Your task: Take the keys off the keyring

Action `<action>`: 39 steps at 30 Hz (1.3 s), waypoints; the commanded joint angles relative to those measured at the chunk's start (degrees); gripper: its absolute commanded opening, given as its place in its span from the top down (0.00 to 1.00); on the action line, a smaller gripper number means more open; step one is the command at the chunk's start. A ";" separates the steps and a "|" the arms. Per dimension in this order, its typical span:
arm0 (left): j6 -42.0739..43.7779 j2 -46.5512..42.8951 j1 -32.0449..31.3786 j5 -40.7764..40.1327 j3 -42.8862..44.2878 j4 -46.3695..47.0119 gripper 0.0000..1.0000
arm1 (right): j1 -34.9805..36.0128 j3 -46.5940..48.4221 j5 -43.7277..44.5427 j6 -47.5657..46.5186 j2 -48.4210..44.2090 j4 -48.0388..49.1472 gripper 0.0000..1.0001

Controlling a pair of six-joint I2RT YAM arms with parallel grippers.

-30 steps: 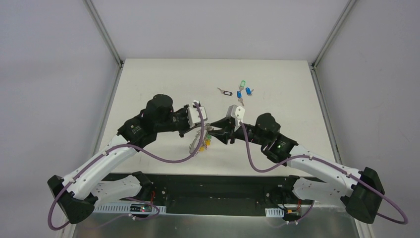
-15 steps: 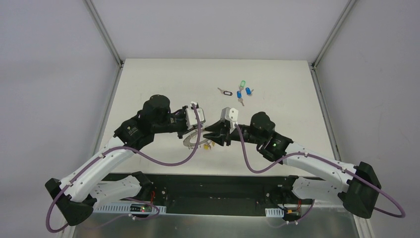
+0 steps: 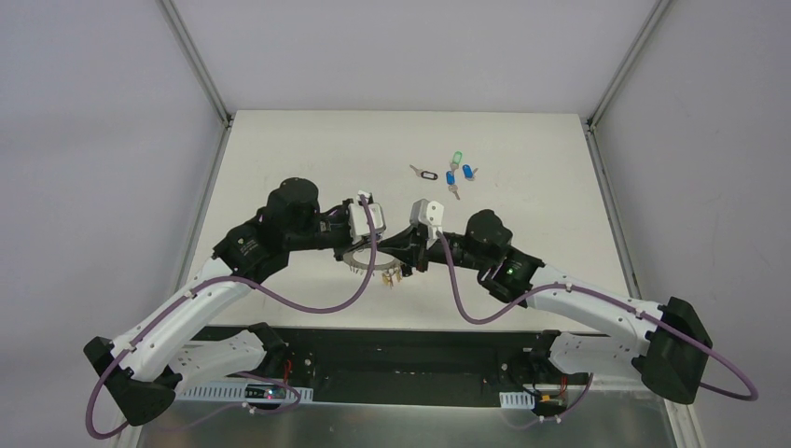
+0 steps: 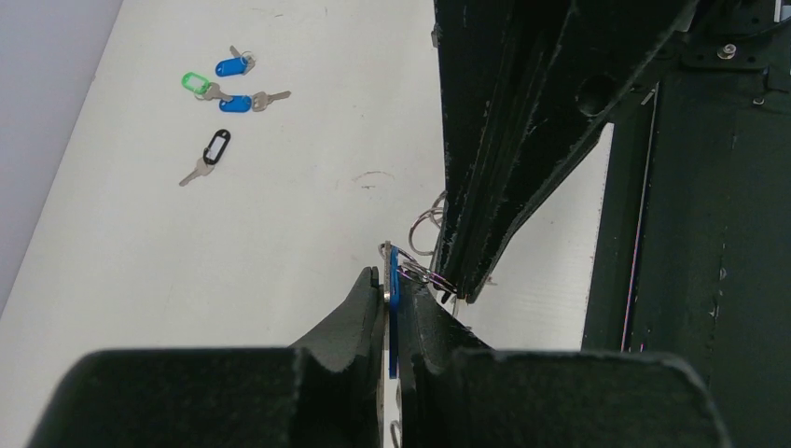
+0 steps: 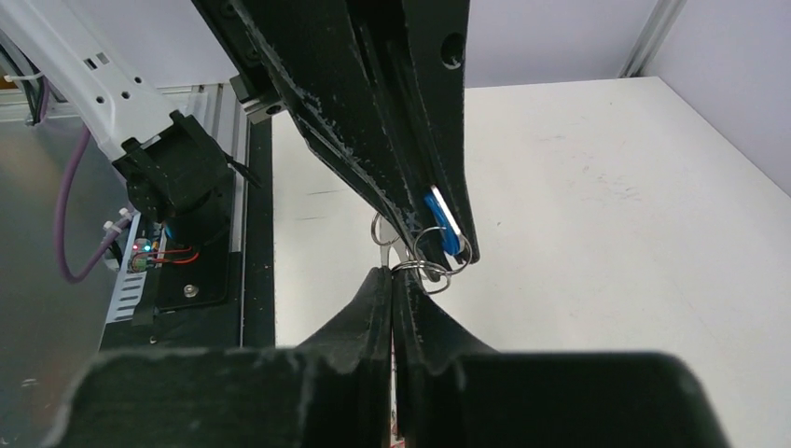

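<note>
**Step in Hand: Freeing a Key from the Keyring**

Four keys (image 3: 451,173) already lie loose on the table (image 3: 280,149), well beyond both grippers. Others hang on the keyring (image 3: 364,266), which sits between the two sets of fingertips. The step in hand is judged to be freeing another key.

The left gripper (image 4: 393,291) is clamped edge-on across the keyring, with a blue tag (image 4: 393,322) caught alongside it between the jaws. The right gripper (image 5: 393,278) has its jaws pressed together, tips touching the small wire loops (image 5: 431,271) just ahead. Whether a loop is pinched cannot be told.

Next move: draw one loop off the keyring against a firm left grip.
</note>
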 commanded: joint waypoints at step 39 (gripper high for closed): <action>22.71 -3.26 -0.58 10.90 -0.19 -2.81 1.00 | -2.19 2.27 18.13 1.69 -10.31 -13.49 0.61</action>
